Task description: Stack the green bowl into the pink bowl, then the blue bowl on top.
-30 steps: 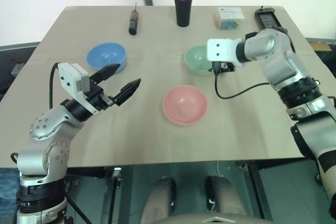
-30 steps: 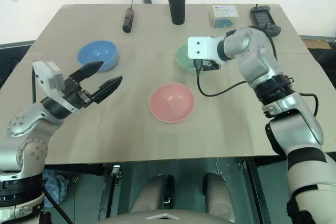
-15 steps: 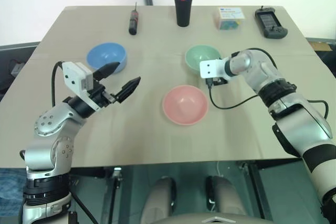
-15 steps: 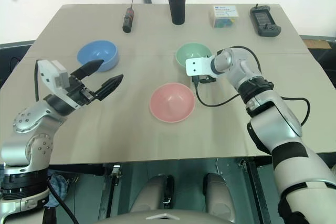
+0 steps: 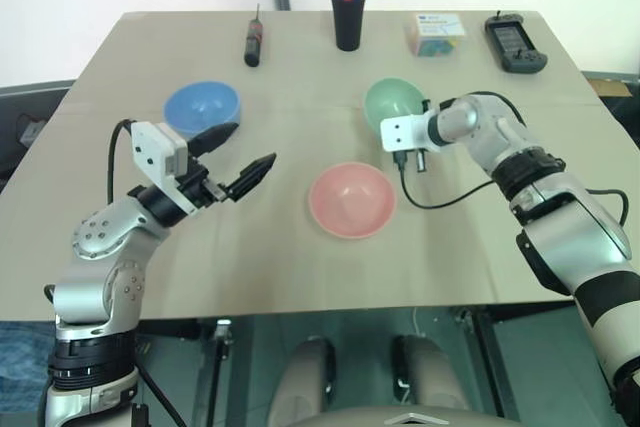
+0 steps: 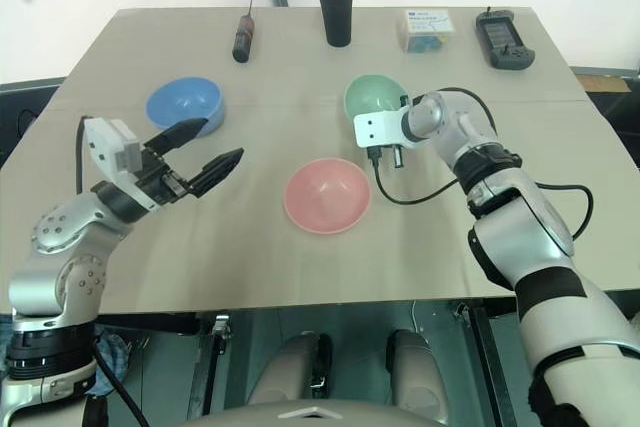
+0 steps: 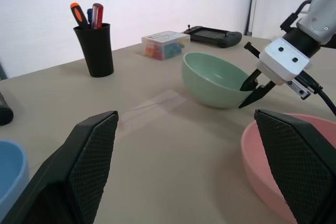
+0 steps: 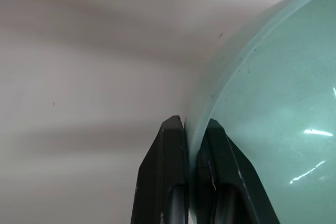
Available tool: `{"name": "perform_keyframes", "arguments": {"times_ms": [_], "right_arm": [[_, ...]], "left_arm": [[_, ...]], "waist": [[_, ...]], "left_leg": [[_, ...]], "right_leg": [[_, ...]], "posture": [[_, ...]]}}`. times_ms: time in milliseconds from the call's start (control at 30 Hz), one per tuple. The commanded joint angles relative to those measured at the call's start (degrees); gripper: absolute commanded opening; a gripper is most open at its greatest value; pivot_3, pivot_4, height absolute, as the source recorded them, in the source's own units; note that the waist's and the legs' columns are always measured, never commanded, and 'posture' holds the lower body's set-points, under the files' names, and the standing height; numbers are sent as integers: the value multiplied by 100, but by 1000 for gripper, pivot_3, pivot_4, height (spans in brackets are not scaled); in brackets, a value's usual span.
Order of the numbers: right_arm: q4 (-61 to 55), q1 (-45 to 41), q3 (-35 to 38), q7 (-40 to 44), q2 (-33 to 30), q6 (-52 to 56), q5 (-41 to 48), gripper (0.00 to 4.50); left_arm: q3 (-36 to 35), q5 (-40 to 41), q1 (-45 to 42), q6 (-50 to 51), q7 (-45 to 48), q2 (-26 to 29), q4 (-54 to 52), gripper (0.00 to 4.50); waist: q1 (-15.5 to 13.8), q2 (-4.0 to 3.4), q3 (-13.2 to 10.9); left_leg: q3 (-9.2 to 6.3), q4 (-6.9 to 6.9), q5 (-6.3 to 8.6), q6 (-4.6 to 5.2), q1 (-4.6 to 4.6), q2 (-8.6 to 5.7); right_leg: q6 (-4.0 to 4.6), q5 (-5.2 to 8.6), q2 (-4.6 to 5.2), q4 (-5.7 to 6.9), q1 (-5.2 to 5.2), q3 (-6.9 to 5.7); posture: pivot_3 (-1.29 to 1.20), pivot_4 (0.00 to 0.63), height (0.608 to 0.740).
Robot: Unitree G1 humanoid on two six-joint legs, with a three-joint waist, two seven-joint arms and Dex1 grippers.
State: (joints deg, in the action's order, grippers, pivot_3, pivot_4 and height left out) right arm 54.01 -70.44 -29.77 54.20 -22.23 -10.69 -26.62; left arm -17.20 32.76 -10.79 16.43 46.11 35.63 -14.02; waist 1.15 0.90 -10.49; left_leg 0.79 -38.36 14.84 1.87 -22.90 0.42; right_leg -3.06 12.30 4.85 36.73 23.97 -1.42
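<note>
So the right end effector (image 8: 186, 129) is pinched tight on the rim of the small mint-green plastic bowl (image 5: 392, 101), which sits tilted at the back of the tan counter (image 5: 300, 247). The pale pink bowl (image 5: 351, 199) is just in front, the light blue bowl (image 5: 201, 107) well off left. The left end effector (image 5: 240, 155) hangs wide open, holding nothing.

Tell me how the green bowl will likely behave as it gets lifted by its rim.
The green bowl looks like thin, smooth plastic, so probably stiff and light. The right gripper pinches just one edge of its rim, and the bowl already sits tilted, so it may swing or pivot. That smooth wall could slip between the fingers.
</note>
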Motion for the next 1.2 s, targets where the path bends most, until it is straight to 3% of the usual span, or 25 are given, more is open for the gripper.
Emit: {"name": "perform_keyframes", "arguments": {"times_ms": [33, 433, 733, 900, 1100, 1200], "right_arm": [[-922, 36, 298, 347, -219, 54, 260, 34], [-6031, 1518, 687, 2459, -1311, 2288, 1464, 34], [-7245, 1803, 454, 2633, -1424, 3232, 1741, 34], [-7589, 1884, 283, 2577, -1362, 3517, 1778, 1491], [-7702, 1871, 242, 2391, -1344, 3700, 1786, 4093], [-7707, 1901, 393, 2292, -1409, 3903, 1858, 4432]], "left_arm": [[23, 103, -147, -108, 326, 119, 61, 4399], [201, 316, -412, 24, 1457, 482, 467, 4399], [388, 336, -568, 99, 2029, 614, 659, 4399], [378, 286, -610, 73, 2147, 680, 771, 4399], [351, 268, -568, 60, 2203, 710, 773, 4399], [347, 209, -545, 35, 2139, 693, 746, 4399]], "waist": [[-4, 0, 0], [-39, 0, 0], [-35, 1, 1], [-38, 1, 1], [-38, 2, 1], [-38, 2, 1]], "left_leg": [[-1, 0, 0, 0, 0, 0], [-7, -2, 12, 21, -4, 1], [-9, -8, 16, 27, 2, 2], [-9, -8, 15, 27, 1, 2], [-10, -9, 15, 27, 0, 2], [-11, -9, 15, 26, 0, 2]], "right_leg": [[0, 0, 0, 0, 0, 0], [-1, 0, 0, -1, -1, -8], [-1, 0, -1, 5, -5, -10], [-1, 0, -1, 5, -5, -10], [-1, 0, -1, 4, -5, -11], [-1, 0, -1, 5, -5, -11]], "posture": [[0, 150, 740], [0, 150, 740], [0, 150, 740], [0, 150, 740], [0, 150, 740], [0, 150, 740]]}}
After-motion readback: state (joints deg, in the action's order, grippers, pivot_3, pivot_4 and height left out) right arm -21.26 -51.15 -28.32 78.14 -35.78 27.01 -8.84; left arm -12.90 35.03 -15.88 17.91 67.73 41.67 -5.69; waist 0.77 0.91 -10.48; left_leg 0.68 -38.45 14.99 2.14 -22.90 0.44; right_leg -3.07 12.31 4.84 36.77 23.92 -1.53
